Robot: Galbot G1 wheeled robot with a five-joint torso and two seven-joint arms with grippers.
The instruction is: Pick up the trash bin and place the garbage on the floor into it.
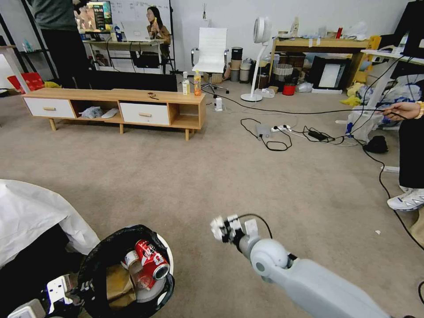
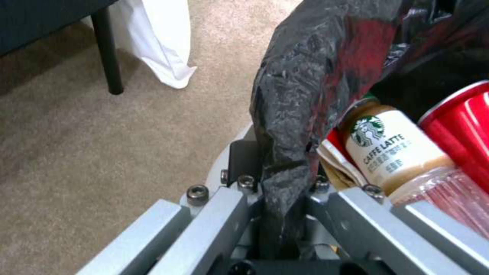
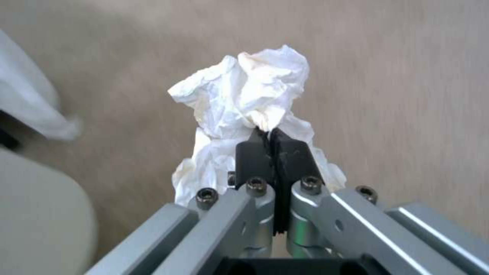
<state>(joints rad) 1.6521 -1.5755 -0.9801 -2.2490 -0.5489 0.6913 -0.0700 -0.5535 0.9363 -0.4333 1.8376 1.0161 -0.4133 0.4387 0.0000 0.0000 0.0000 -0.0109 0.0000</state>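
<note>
The trash bin (image 1: 164, 251), white with a black bag over its rim, is at the lower left of the head view. Inside it lie a red soda can (image 1: 152, 258), a clear latte bottle (image 2: 392, 152), a red-white wrapper (image 2: 334, 147) and brown paper (image 1: 117, 282). My left gripper (image 2: 282, 183) is shut on the bin's bag-covered rim (image 2: 305, 95); it also shows at the bin's near left side (image 1: 70, 289). My right gripper (image 3: 270, 137) is shut on a crumpled white tissue (image 3: 250, 95) and hangs above the floor (image 1: 212, 176), to the right of the bin (image 1: 227, 229).
A white cloth (image 1: 35, 212) drapes over furniture just left of the bin. A low wooden cabinet (image 1: 115, 108) stands farther off on the left. Cables and a power strip (image 1: 282, 130) run across the carpet at the right, near a person's shoe (image 1: 406, 198). A small white scrap (image 1: 376, 232) lies on the floor.
</note>
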